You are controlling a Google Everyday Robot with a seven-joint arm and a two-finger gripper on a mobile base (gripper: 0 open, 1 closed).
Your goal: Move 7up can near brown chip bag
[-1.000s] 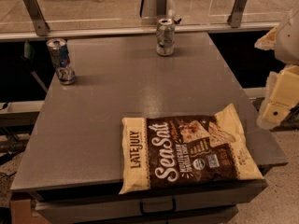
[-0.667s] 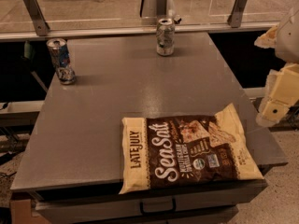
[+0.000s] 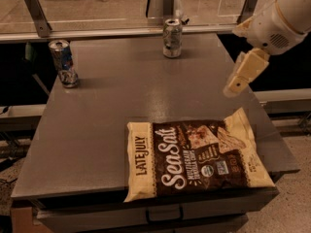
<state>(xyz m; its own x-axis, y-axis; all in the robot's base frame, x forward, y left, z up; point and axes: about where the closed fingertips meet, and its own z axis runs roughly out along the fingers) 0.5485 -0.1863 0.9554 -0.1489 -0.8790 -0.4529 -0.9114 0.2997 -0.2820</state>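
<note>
The 7up can, silver-white and slightly dented, stands upright at the far edge of the grey table, near its middle. The brown chip bag lies flat at the table's front right, with its "Sea Salt" script facing up. My gripper hangs in the air over the table's right side. It is to the right of the can and nearer than it, and above the bag's far right corner. It holds nothing and touches neither the can nor the bag.
A silver can with blue and red markings stands at the table's far left. A metal rail with slanted posts runs behind the table. The white arm comes in from the upper right.
My gripper and arm have moved left and farther in, from beyond the table's right edge to over its right side. The cans and the bag have not moved.
</note>
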